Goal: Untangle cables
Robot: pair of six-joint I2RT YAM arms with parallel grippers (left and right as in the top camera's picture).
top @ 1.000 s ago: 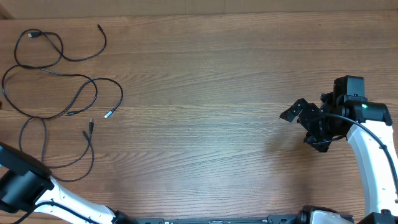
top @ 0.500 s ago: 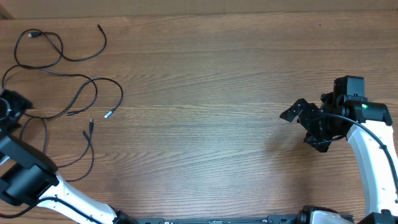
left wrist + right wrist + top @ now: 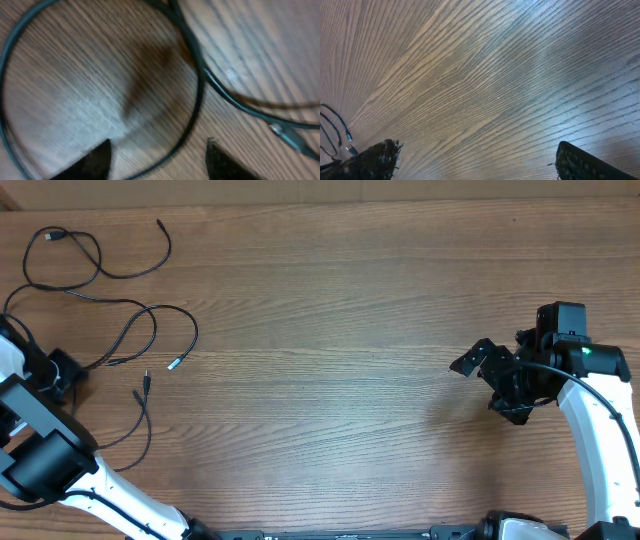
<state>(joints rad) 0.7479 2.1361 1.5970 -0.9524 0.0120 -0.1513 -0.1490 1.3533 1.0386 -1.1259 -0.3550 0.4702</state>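
The thin black cables [image 3: 120, 301] lie spread in loose, overlapping loops at the table's far left, and one silver-tipped plug [image 3: 176, 363] points toward the front left. My left gripper [image 3: 66, 373] is low over the lower loops. In the left wrist view its jaws stand apart, and the gripper [image 3: 159, 159] straddles a cable loop [image 3: 199, 90] without pinching it. A plug end [image 3: 292, 139] lies to the right. My right gripper [image 3: 489, 387] hangs open far off at the table's right, with only bare wood between its fingers [image 3: 580, 162].
The wooden table [image 3: 340, 330] stretches between the two arms. The far-off cables [image 3: 335, 127] show at the lower left of the right wrist view. The left arm's white links [image 3: 90, 490] run along the front left edge.
The left arm has swung in from the left edge onto the lower cable loops. Its jaws widened, then narrowed somewhat. The right arm and the cables have not moved.
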